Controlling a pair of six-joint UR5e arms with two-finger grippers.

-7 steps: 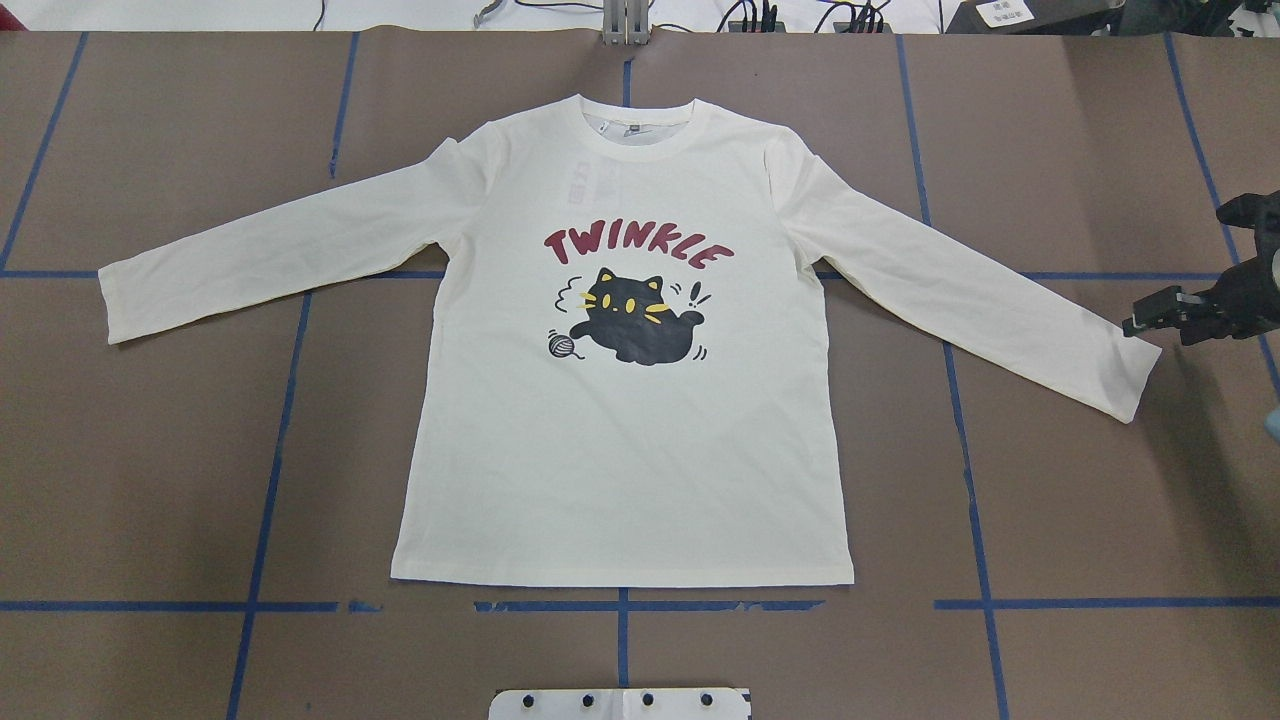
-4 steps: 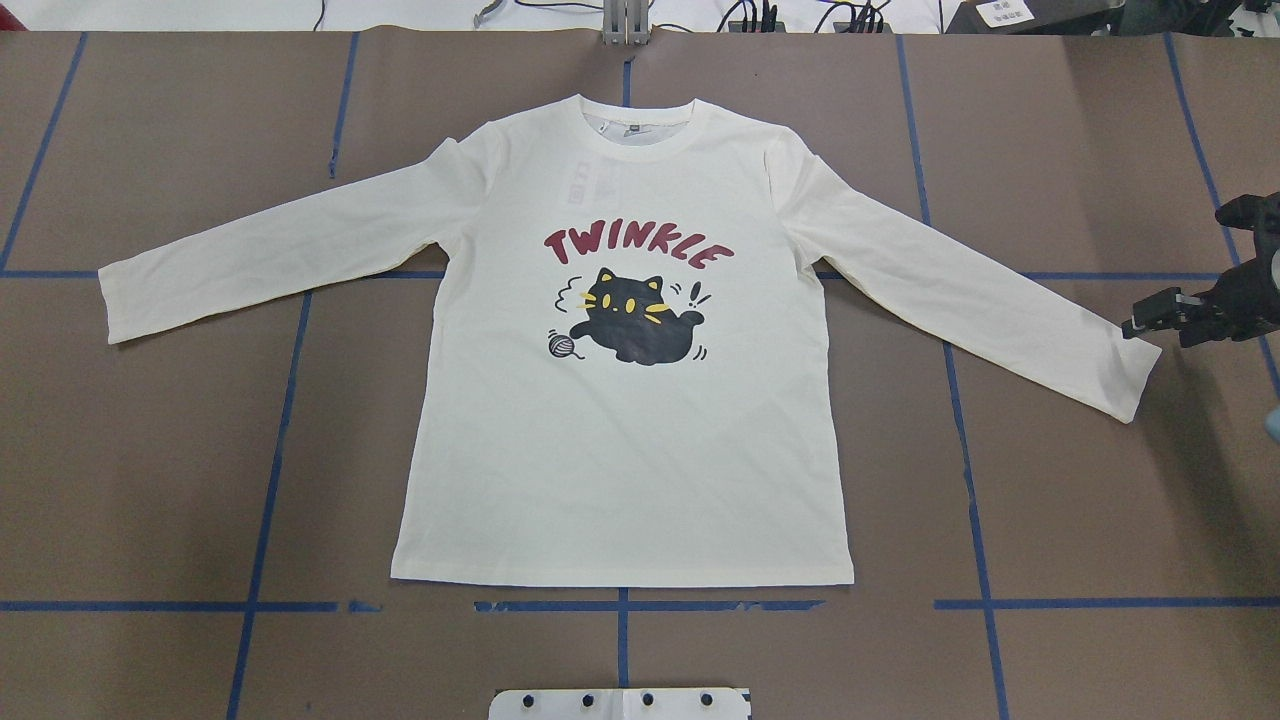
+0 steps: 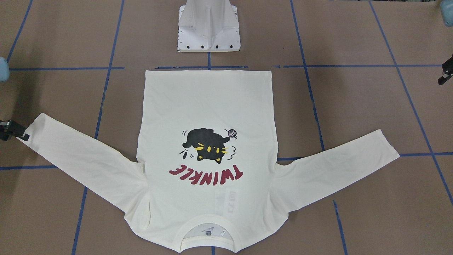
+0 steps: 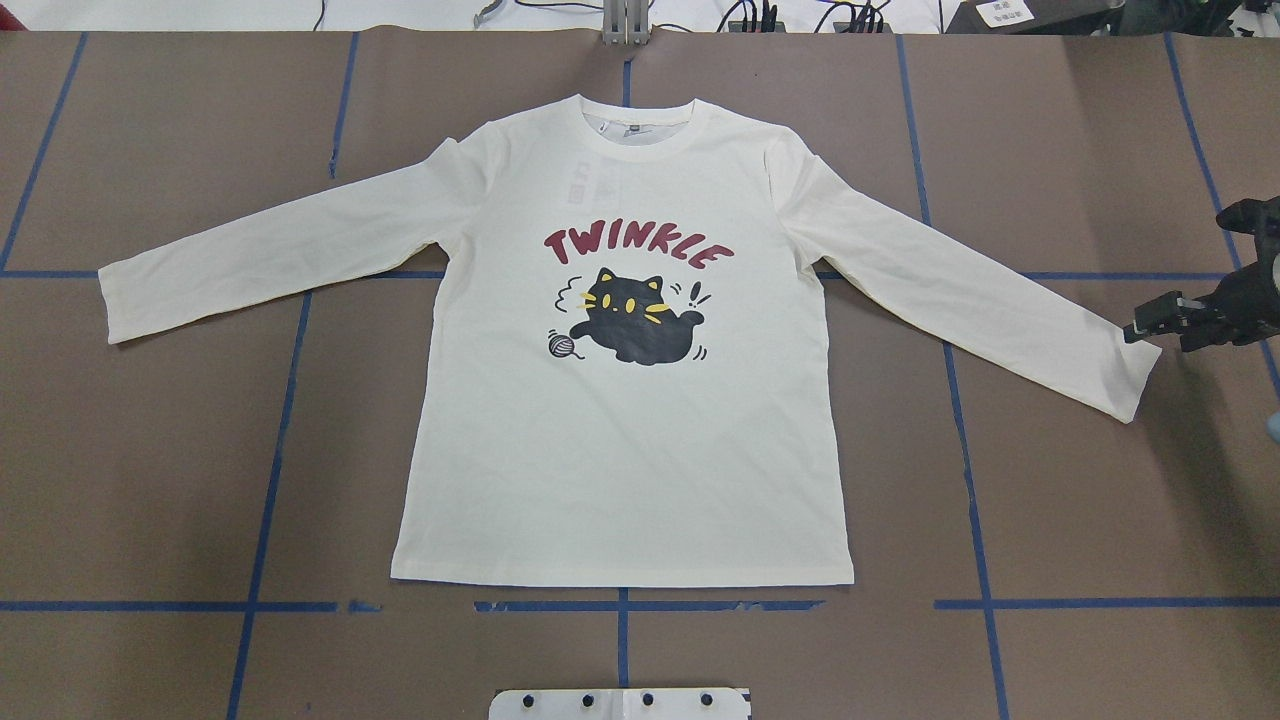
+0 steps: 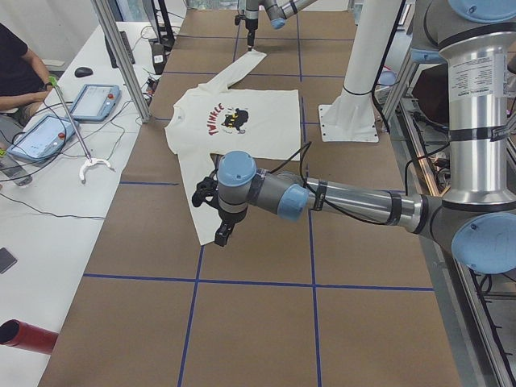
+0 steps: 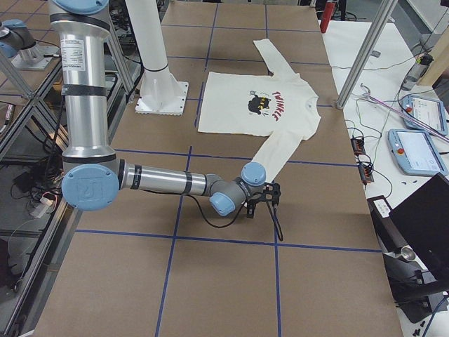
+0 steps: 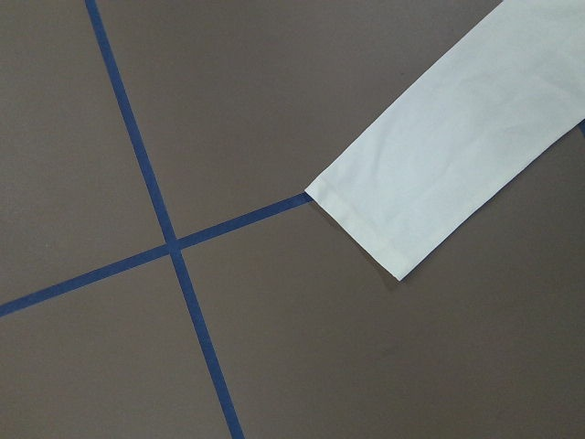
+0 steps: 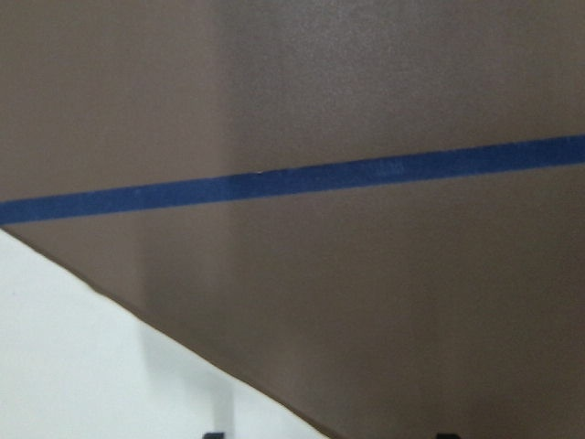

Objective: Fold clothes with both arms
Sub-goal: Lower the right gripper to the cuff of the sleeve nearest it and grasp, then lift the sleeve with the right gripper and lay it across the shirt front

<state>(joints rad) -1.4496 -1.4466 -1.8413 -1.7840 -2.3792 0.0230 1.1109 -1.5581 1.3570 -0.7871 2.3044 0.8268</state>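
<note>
The shirt (image 4: 620, 450) lies flat and print-up in the middle of the brown table (image 4: 150, 480), which is marked off by blue tape (image 4: 150, 606). Its hem is toward the white pedestal (image 3: 208, 28) and its collar is on the far side. The black cat and the dark red "TWINKLE" lettering sit on the chest, with no folds in the body. Both sleeves are spread out and slope slightly back toward the robot. The right gripper (image 4: 1150, 322) is low over the table just beside the far corner of the right cuff (image 4: 1135, 375). Whether it touches the cloth cannot be told. In its wrist view two dark fingertips show at the bottom edge, well apart. A corner of the sleeve fills the lower left, and nothing is gripped between the tips, so the jaws stand wide and empty. The left gripper (image 5: 222, 234) hangs pointing down above the table near the left cuff (image 7: 366, 219). Its wrist camera looks down from height on that cuff and on a crossing of tape lines, with no fingers in sight. How far this gripper is open cannot be told, and no cloth hangs from it. A person (image 5: 16, 72) sits at the white side bench beyond the table's edge.
</note>
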